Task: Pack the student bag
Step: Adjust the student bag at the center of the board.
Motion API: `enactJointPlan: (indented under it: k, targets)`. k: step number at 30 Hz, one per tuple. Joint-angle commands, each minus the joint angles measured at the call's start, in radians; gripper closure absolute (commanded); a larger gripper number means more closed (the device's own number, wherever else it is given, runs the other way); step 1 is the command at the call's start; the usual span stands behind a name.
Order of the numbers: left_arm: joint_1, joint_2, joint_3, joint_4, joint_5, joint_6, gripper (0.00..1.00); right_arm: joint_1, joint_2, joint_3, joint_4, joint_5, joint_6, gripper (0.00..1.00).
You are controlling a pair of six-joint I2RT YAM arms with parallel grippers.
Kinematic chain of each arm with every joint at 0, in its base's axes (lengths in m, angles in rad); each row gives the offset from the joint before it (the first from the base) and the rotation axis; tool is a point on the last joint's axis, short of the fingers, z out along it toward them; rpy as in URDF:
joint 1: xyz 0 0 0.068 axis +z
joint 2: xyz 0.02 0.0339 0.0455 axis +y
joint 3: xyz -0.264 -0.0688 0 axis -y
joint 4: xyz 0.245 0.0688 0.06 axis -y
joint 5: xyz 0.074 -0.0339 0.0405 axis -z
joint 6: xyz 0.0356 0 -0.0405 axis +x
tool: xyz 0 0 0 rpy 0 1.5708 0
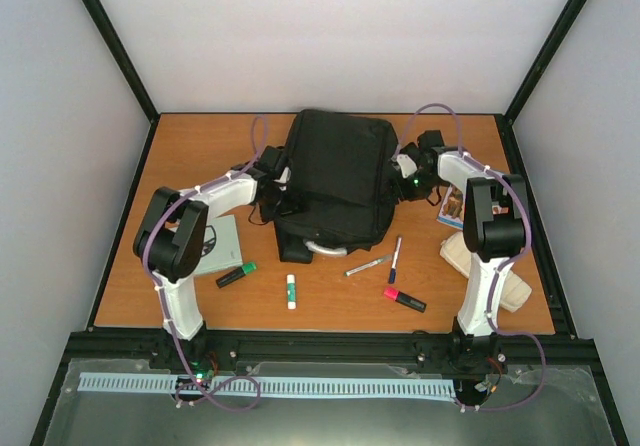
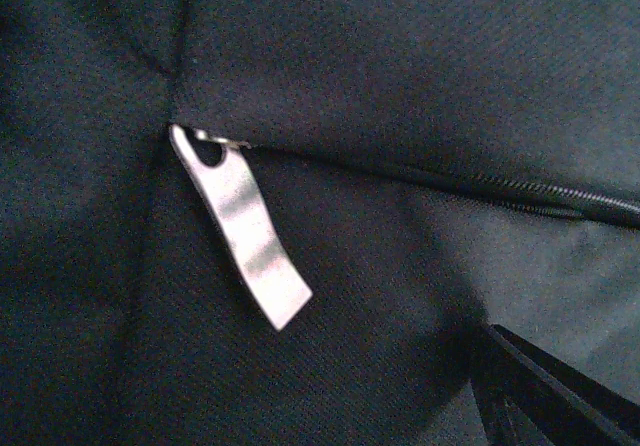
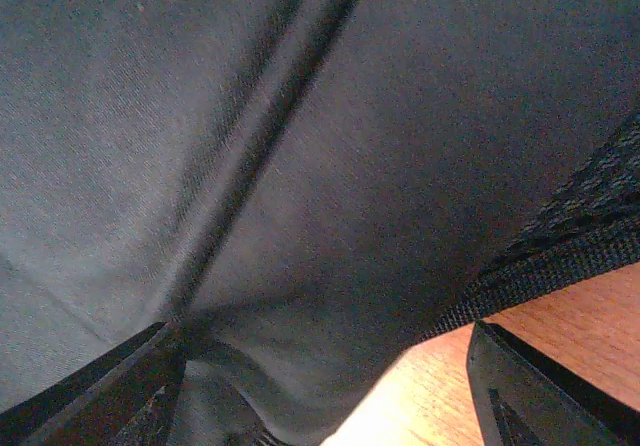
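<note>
**Jaws released beside the bag**

The student bag [image 1: 335, 171] is laid at the upper centre of the table [image 1: 200, 156]. The left gripper [image 1: 272, 174] is placed at its left edge, near a silver zip pull [image 2: 240, 228], with jaws released. The right gripper [image 1: 405, 178], at its right edge, is spread wide with nothing grasped.

Student bag [image 2: 420, 56] edges beyond both wrist views
</note>
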Motion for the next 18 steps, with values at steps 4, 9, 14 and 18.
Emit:
enactJointPlan:
  k: [4, 9, 14, 18]
  targets:
    - [-0.013, -0.08, 0.06, -0.078, -0.123, 0.048, 0.09, -0.014, -0.115, 0.061, -0.037, 0.042, 0.005, 0.18]
    - [0.021, -0.14, 0.094, -0.133, -0.167, 0.046, 0.02, -0.05, -0.211, 0.073, -0.072, 0.132, -0.002, 0.12]
    - [0.086, -0.251, 0.035, -0.165, -0.179, 0.01, 0.01, -0.055, -0.28, 0.041, -0.089, 0.042, -0.028, 0.12]
    - [0.143, -0.367, -0.047, -0.182, -0.21, -0.032, 0.0, -0.016, -0.307, 0.038, -0.104, -0.045, -0.061, 0.13]
